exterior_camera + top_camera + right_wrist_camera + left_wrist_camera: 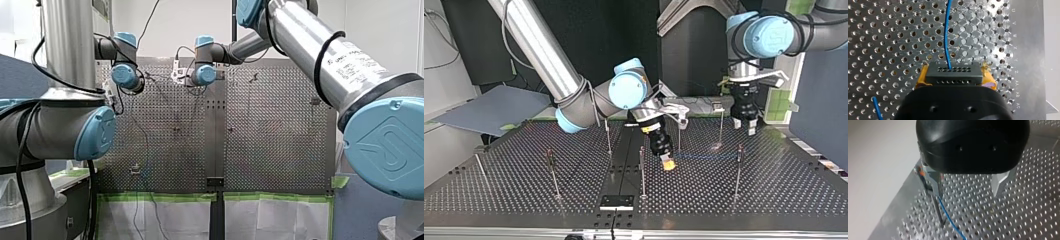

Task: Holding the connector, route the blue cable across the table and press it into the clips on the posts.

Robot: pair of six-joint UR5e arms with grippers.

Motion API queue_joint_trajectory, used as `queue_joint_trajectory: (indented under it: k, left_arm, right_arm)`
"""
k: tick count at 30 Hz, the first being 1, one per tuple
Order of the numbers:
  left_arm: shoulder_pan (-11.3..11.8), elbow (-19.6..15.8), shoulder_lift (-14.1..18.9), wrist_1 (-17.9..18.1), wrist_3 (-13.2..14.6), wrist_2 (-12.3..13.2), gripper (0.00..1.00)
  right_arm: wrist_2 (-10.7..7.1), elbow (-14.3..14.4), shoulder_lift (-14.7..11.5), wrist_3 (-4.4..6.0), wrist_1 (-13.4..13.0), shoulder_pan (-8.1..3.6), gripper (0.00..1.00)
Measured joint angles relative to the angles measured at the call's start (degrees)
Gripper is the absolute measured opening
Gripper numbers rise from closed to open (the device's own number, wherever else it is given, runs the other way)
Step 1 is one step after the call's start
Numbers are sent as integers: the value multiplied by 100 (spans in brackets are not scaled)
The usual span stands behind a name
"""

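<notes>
Green tape [160, 196] is edging the white sheets [172, 220] — a grey panel [494, 107] is lying at the top view's left.

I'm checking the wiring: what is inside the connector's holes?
One blue cable enters a top-row hole of the connector; the other holes look empty. Its rear is covered by my right gripper, shut on it.

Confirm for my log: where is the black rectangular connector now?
Right wrist view: the black rectangular connector is clamped between the yellow pads of my right gripper, blue cable running ahead from it.
</notes>
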Motion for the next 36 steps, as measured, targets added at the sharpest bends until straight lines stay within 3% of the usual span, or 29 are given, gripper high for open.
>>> queue_joint_trajectory:
  k: [7,15,21,36]
  left_arm:
    - [-153,0,370,-203,371,192,98]
    - [-294,32,663,59,764,214,98]
    - [-421,154,527,309,1027,246,98]
    - [-631,405,-191,665,1756,-132,98]
  right_arm:
    - [-5,0,3,0,9,-1,0]
    - [-3,0,4,0,16,-2,0]
    - [-1,0,5,15,33,-1,0]
    - [-7,-1,10,26,76,-38,0]
